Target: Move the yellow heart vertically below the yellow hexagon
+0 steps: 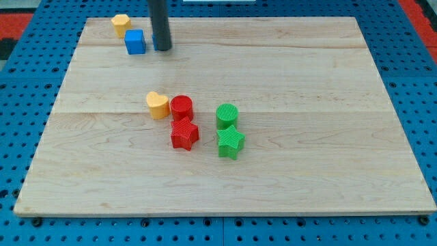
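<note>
The yellow heart lies left of the board's middle, touching the red cylinder on its right. The yellow hexagon sits near the board's top left corner. My tip is at the view's top, just right of the blue cube and right of and a little below the yellow hexagon. The tip is far above the yellow heart and touches no yellow block. A bit of blue shows at the rod's left edge, behind it.
A red star lies just below the red cylinder. A green cylinder and a green star stand to the right of the red pair. The wooden board rests on a blue perforated table.
</note>
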